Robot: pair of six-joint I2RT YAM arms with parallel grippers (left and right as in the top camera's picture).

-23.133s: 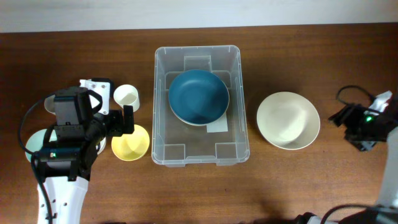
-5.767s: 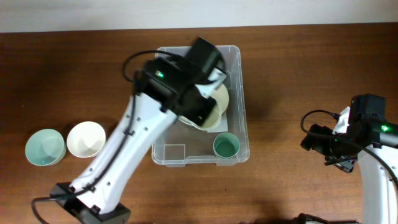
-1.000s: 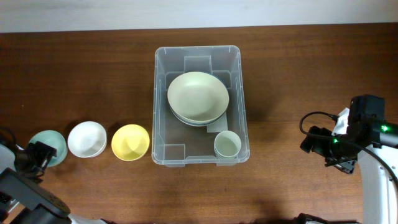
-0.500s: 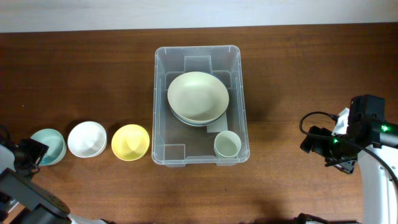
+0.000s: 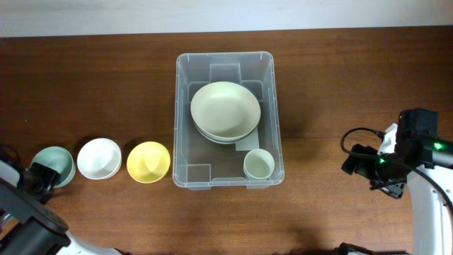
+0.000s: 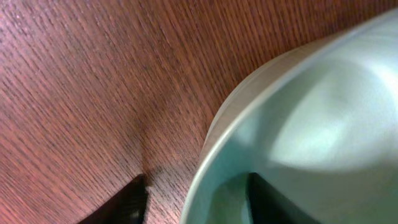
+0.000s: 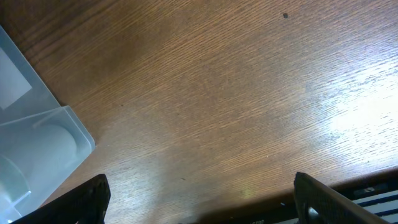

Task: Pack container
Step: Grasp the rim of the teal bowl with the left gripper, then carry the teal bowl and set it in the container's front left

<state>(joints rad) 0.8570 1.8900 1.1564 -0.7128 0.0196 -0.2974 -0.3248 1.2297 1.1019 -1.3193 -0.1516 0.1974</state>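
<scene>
The clear container [image 5: 182, 120] stands mid-table. It holds a large pale green bowl [image 5: 225, 110] stacked on another bowl, and a small pale cup [image 5: 259, 164]. At the far left sits a teal bowl [image 5: 56, 163], which fills the right part of the left wrist view [image 6: 311, 118]. My left gripper [image 5: 41, 176] straddles its near rim, with one finger on the wood outside and one inside the bowl [image 6: 196, 190]. There is a gap on each side of the rim. My right gripper [image 5: 357, 161] is open over bare wood [image 7: 202, 205], to the right of the container's corner [image 7: 37, 143].
A white bowl [image 5: 98, 158] and a yellow bowl [image 5: 148, 161] sit in a row between the teal bowl and the container. The right arm's cable [image 5: 354, 134] loops over the table. The table's front edge shows in the right wrist view [image 7: 348, 186].
My left gripper's jaws have narrowed around the teal bowl's rim, and the gripper has moved down and across to the bowl. The right gripper has moved and opened wider, and the large pale green bowl and the small cup are now in the container.
</scene>
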